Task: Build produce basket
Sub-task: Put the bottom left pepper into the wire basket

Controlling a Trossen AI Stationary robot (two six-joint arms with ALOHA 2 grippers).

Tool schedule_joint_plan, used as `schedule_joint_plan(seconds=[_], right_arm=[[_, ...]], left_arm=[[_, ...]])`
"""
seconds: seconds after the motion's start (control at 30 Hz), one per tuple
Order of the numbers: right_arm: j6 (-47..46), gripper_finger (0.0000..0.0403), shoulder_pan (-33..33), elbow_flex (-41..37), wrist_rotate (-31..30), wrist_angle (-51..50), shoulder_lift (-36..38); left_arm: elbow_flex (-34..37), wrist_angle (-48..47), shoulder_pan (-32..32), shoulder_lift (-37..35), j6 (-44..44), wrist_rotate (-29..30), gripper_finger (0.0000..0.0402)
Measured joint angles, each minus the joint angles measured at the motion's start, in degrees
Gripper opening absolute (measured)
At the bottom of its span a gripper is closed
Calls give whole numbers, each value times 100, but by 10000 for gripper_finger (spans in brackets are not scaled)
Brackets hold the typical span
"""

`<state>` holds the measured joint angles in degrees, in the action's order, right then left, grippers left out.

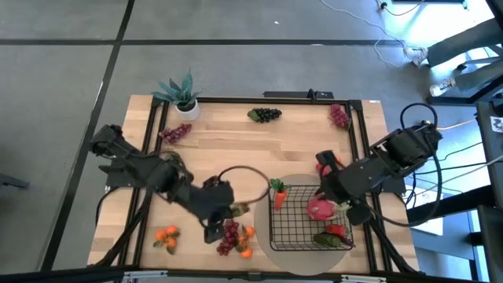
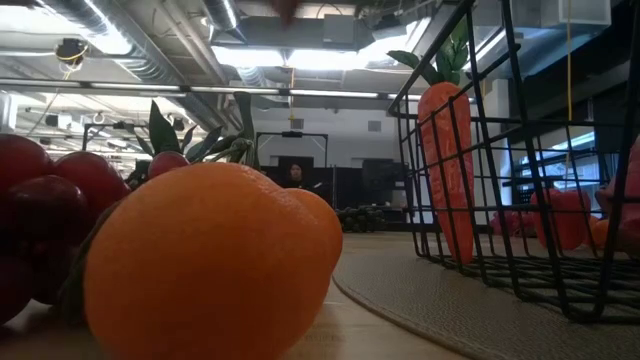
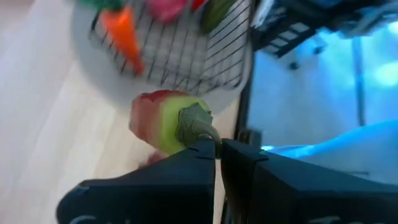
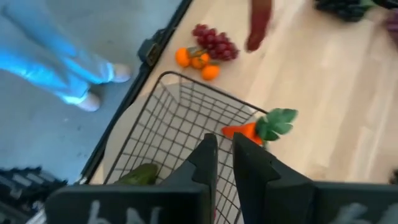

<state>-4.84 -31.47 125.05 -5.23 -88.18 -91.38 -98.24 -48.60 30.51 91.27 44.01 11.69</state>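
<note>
The black wire basket (image 1: 310, 224) stands on a round grey mat, with a pink dragon fruit (image 1: 320, 208), a green pepper (image 1: 326, 240) and a red pepper (image 1: 336, 230) in it. A carrot (image 2: 447, 170) leans upright against the basket's left wall. My left gripper (image 1: 234, 209) is just left of the mat, shut on a red-and-green pepper (image 3: 163, 119). My right gripper (image 4: 224, 152) hovers above the basket, fingers nearly together with nothing between them. Red grapes (image 1: 229, 236) and oranges (image 1: 246, 238) lie by the near edge. My left gripper pinches the pepper's green stem (image 3: 198, 126) between its two fingertips. The fingers slant downward toward the basket. The pepper sticks out beyond the fingertips, lifted clear of the table.
More oranges (image 1: 167, 236) lie near left. Purple grapes (image 1: 174, 134), dark grapes (image 1: 265, 115), red grapes (image 1: 339, 116) and a potted plant (image 1: 181, 93) sit along the far side. A red pepper (image 1: 324, 163) lies far of the basket. A dark frame edges the table.
</note>
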Motion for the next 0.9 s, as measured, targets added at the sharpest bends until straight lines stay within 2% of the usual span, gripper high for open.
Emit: schedule_joint_plan(seconds=[0.17, 0.33, 0.53, 0.7, 0.9], right_arm=[[-554, 38, -94, 0, -467, -20, 47], [-974, 38, -151, -3, -687, -192, 45], [-988, 38, -148, -15, -855, -190, 71], [-915, 38, -143, -15, -878, -186, 69], [-755, 38, -146, -17, -881, -184, 69]], left_arm=[[2, 872, -409, -33, -962, -841, 0], [2, 1151, -811, 85, -1344, -1476, 0], [2, 1592, -1270, 379, -1610, -2253, 0], [2, 1966, -1458, 682, -1669, -2664, 0], [4, 1979, -1568, 1112, -1669, -2797, 0]])
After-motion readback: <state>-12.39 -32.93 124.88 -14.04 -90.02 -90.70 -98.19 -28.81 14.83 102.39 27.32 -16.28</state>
